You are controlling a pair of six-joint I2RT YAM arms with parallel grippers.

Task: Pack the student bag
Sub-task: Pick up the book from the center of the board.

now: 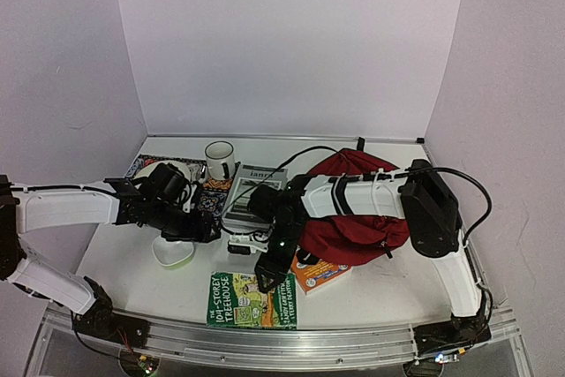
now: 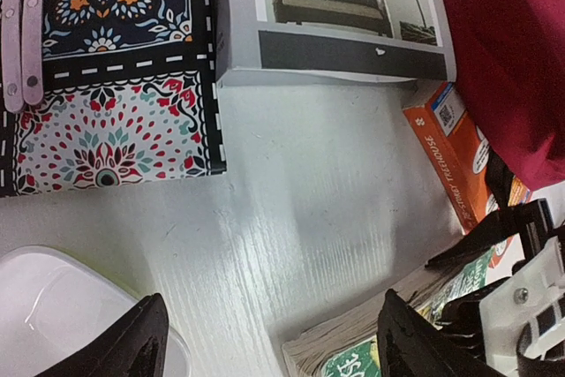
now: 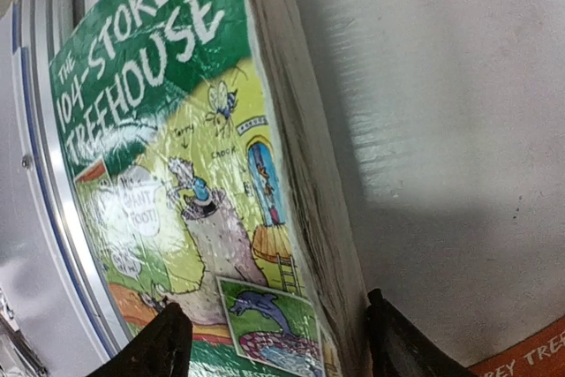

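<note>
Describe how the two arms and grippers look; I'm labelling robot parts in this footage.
Both the left arm and right arm have white shells with black joints and black bases. Black cables loop along them. The left gripper and right gripper have black pointed fingers.

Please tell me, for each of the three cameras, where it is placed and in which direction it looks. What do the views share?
Top external: above and behind the bases, facing down at the table; left arm, right arm and student bag show.
Left wrist: on the left arm, facing down at the table; left jaws open at the bottom.
Right wrist: close above the green book; right jaws straddle the book's edge.
Shared: all three show the green book.
</note>
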